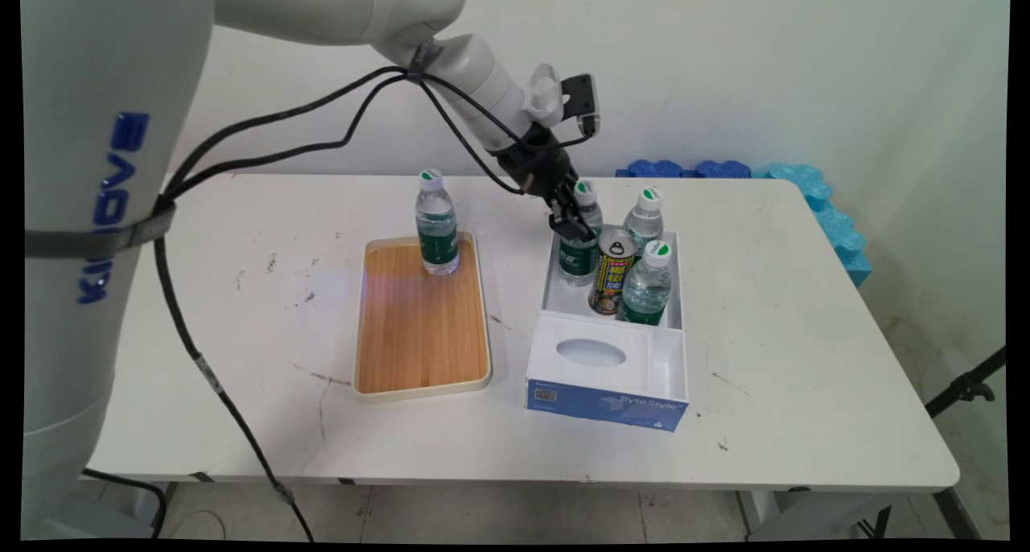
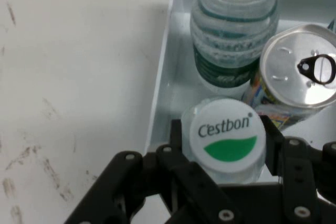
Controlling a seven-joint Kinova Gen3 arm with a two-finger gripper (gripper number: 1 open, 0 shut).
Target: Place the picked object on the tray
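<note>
Gripper [image 2: 227,145] fingers flank the neck of a Cestbon water bottle [image 2: 228,136] in the white box [image 1: 555,282] — contact can't be judged. Beside it: drink can [image 1: 611,272], two more bottles; left, another bottle [image 1: 436,226] on wooden tray [image 1: 418,327].

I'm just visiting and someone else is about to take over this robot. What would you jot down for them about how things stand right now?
Gripper: fingers on either side of a water bottle, just under its cap, in the white box; whether they press it cannot be told.
In the same box: two more bottles and a drink can.
One bottle stands on the wooden tray, left of the box.
</note>
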